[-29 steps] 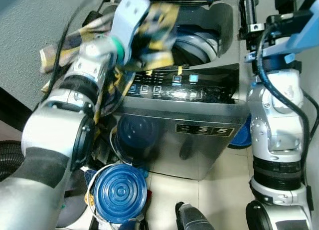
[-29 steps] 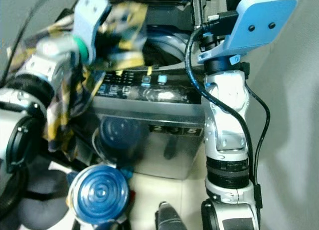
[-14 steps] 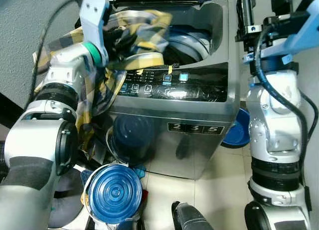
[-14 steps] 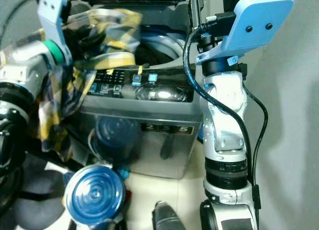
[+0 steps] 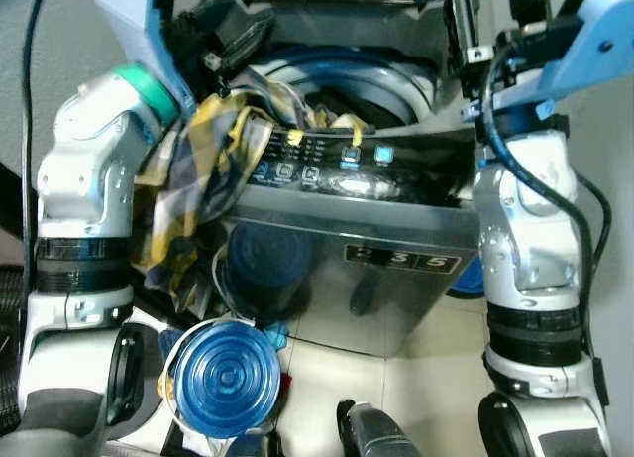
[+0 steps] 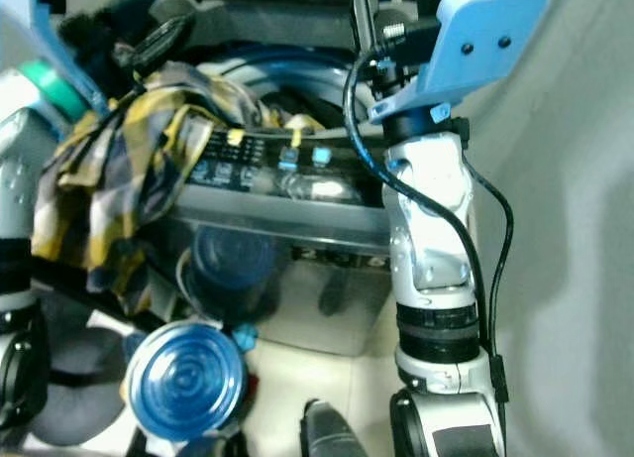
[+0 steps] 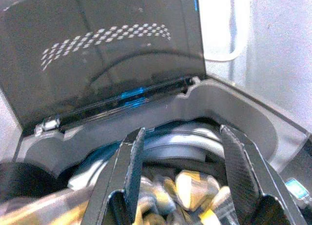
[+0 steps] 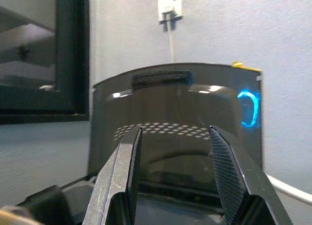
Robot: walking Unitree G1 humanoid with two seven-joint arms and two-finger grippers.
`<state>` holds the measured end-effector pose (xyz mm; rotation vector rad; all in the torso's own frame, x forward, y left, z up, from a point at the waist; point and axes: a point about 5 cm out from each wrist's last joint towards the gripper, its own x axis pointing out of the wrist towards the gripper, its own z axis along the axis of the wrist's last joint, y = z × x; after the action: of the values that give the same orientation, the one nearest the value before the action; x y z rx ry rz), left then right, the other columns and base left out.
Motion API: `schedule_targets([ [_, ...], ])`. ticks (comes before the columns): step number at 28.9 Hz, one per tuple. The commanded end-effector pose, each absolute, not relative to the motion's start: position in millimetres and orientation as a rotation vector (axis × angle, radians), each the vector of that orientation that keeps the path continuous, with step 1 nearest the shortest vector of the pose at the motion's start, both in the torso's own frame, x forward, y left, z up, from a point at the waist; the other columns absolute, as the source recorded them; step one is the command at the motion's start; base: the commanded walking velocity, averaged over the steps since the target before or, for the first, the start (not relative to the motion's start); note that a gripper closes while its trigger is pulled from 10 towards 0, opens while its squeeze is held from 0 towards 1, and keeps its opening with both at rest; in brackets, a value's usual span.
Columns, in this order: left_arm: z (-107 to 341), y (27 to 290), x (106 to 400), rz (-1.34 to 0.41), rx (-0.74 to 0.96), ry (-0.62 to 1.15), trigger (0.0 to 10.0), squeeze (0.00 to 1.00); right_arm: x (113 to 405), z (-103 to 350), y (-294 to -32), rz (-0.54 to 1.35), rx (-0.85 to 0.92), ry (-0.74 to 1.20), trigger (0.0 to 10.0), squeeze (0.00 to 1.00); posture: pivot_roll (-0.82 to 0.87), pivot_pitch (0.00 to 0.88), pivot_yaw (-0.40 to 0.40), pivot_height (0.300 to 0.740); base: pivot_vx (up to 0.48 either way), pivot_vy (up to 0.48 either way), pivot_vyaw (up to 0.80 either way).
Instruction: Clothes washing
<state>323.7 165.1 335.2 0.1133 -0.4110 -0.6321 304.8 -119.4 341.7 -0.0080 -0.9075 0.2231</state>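
Room: grey walls stood on both sides of a narrow laundry corner; pale tiled floor point(image 5: 436, 348) lay below.
Washing machine point(image 5: 396, 279): a silver top-loader stood ahead, its dark lid point(image 7: 102, 44) raised upright and its control panel point(image 5: 337, 165) lit with blue buttons.
Wall socket point(image 8: 170, 6): a white outlet with a cable sat on the wall above the lid.
Checked garment point(image 5: 193, 194): yellow, dark and white cloth hung over the machine's front left corner, part trailing down the cabinet side and part lying inside the drum point(image 5: 371, 85).
Left gripper point(image 7: 183, 173): it hovered over the drum mouth, fingers point(image 7: 129, 171) spread wide with nothing between them, the garment bunched just beneath.
Right gripper point(image 8: 173, 178): it was raised at the machine's right rear, facing the upright lid, fingers point(image 8: 222, 176) parted and holding nothing.
Blue ribbed lid point(image 5: 220, 375): a round blue disc sat on a container low at the left, near the machine's foot.
Dark reflection point(image 5: 263, 269): the blue-lidded container was mirrored in the shiny cabinet front.
Blue basin point(image 5: 468, 277): its edge showed behind the right arm.
Hard to make out: the drum's depth was dark; the black object point(image 5: 371, 437) at the bottom edge was cut off.
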Motion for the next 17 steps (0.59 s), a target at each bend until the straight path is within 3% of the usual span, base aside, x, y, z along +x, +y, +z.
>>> schedule_targets([
  [1,331,178,315,-0.567,0.103,-0.377,10.0,0.0,304,342,-115,0.249,0.001,-0.92,10.0,0.0,0.08,0.119,0.084,0.74,0.0,0.0,0.0],
  [2,331,178,315,-0.567,0.103,-0.377,10.0,0.0,304,342,-115,0.249,0.001,-0.92,10.0,0.0,0.08,0.119,0.084,0.74,0.0,0.0,0.0],
  [5,315,216,305,-0.3,0.104,-0.305,10.0,0.0,306,340,-111,0.263,0.009,-0.915,10.0,0.0,0.1,0.116,0.075,0.74,0.0,0.0,0.0],
  [6,315,216,305,-0.3,0.104,-0.305,10.0,0.0,306,340,-111,0.263,0.009,-0.915,10.0,0.0,0.1,0.116,0.075,0.74,0.0,0.0,0.0],
  [9,302,266,306,0.03,0.098,-0.204,10.0,0.0,309,340,-107,0.281,0.015,-0.913,10.0,0.0,0.12,0.11,0.065,0.74,0.0,0.0,0.0],
  [11,300,277,307,0.083,0.086,-0.187,10.0,0.0,310,340,-106,0.285,0.016,-0.912,10.0,0.0,0.12,0.108,0.061,0.74,0.0,0.0,0.0],
  [12,299,285,307,0.118,0.068,-0.172,10.0,0.16,311,339,-105,0.287,0.017,-0.912,10.0,0.0,0.12,0.108,0.061,0.74,0.0,0.0,0.0],
  [13,299,285,307,0.118,0.068,-0.172,10.0,0.16,311,339,-105,0.287,0.017,-0.912,10.0,0.0,0.12,0.108,0.061,0.74,0.0,0.0,0.0],
  [14,298,290,308,0.119,0.027,-0.164,10.0,0.34,312,339,-105,0.29,0.017,-0.912,10.0,0.0,0.12,0.103,0.064,0.74,0.0,0.0,0.0],
  [15,298,290,308,0.119,0.027,-0.164,10.0,0.34,312,339,-105,0.29,0.017,-0.912,10.0,0.0,0.12,0.103,0.064,0.74,0.0,0.0,0.0],
  [16,295,294,312,0.127,-0.009,-0.156,10.0,0.93,313,339,-104,0.29,0.015,-0.911,10.0,0.0,0.11,0.102,0.068,0.74,0.0,0.0,0.0],
  [17,295,294,312,0.127,-0.009,-0.156,10.0,0.93,313,339,-104,0.29,0.015,-0.911,10.0,0.0,0.11,0.102,0.068,0.74,0.0,0.0,0.0],
])
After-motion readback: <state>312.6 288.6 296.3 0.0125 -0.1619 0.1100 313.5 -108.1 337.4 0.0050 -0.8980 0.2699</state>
